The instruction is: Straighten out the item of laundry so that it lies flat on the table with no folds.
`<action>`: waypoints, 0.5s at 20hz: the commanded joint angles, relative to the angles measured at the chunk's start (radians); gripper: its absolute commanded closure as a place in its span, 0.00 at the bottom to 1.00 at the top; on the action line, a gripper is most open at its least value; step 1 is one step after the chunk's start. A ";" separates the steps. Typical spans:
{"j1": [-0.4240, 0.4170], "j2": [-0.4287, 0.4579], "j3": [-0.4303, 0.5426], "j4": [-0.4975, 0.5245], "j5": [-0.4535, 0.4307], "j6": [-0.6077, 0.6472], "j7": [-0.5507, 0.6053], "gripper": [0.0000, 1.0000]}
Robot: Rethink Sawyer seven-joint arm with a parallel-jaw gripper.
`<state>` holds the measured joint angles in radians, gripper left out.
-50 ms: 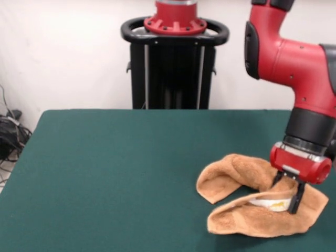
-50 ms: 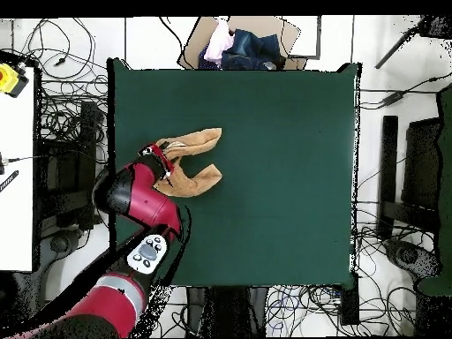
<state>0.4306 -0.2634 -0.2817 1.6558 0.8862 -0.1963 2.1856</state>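
Towel [image 1: 247, 197] first: on my front camera I see the orange-tan terry cloth bunched up near the right side of the green table [image 1: 115, 173], close to the near edge. It is folded over on itself into a rough U, with one lobe curling up and back toward the left and a second lobe lying lower along the front, and a dark gap of tabletop showing between them. Where the two lobes join, a pale woven band [image 1: 270, 202] with some yellowish marking shows on the underside of the raised fabric.

My gripper [image 1: 287, 194] is down on that joined part of the cloth. I can see two dark fingers [image 1: 297, 198] straddling a ridge of towel, drawn in close with the fabric pinched and lifted between them, so I read it as clamped on the towel. The red wrist sits directly above, with the red arm [image 1: 294, 58] coming down from the upper right.

On my overhead camera the towel [image 2: 196, 163] lies at the left part of the table [image 2: 282, 177], near that edge, its two lobes reaching out toward the middle of the felt. The gripper is in view there too, at the end of the arm [image 2: 132, 199] and down at the towel. The rest of the felt is well apart from the cloth. Cables [image 2: 62, 115] lie on the floor beside the table.
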 commanded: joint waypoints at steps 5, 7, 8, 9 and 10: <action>0.075 0.016 0.107 0.046 0.114 0.032 0.266 1.00; 0.114 0.033 0.063 0.029 0.173 0.048 0.241 1.00; 0.127 0.035 0.049 0.028 0.198 0.058 0.237 1.00; 0.137 0.037 0.043 0.028 0.216 0.059 0.232 1.00; 0.141 0.036 0.041 0.029 0.223 0.059 0.228 1.00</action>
<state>0.5176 -0.2567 -0.2864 1.6562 0.9916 -0.1961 2.1856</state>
